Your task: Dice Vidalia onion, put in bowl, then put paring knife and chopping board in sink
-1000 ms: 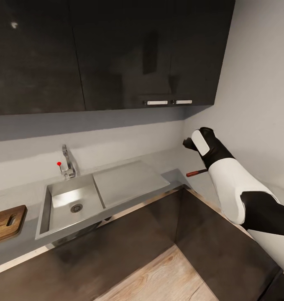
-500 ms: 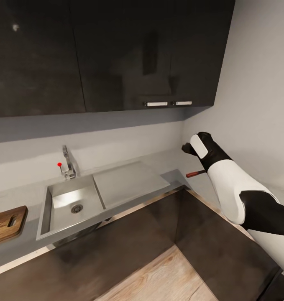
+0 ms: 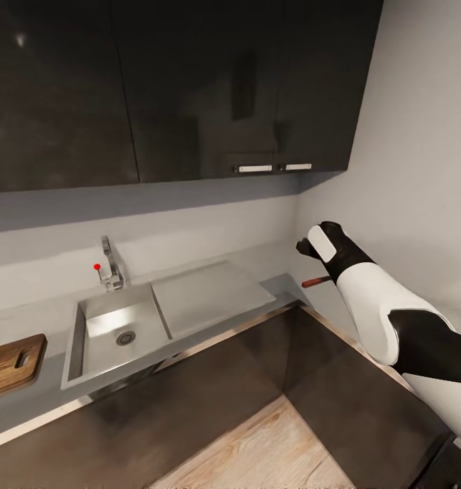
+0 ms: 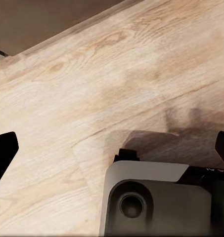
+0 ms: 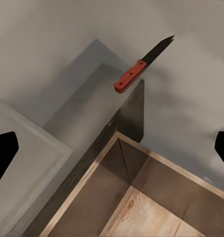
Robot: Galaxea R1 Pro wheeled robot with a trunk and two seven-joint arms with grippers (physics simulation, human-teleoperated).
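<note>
Head view: rt pincer (image 3: 303,246) hangs above the pale-grey matte countertop (image 3: 47,319), arm covering the blade of the red-handled paring knife (image 3: 314,282) at 3 o'clock. Rt wrist view: whole knife (image 5: 139,68) lies free; fingertips at the frame edges, wide apart. Brown wooden chopping board (image 3: 11,364) cut off at 9 o'clock. Grey steel sink (image 3: 118,333) w/ drain. Lt pincer spread over pale wood-plank floor (image 4: 67,108).

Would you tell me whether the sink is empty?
Empty: the sink basin shows only bare steel and its drain.
</note>
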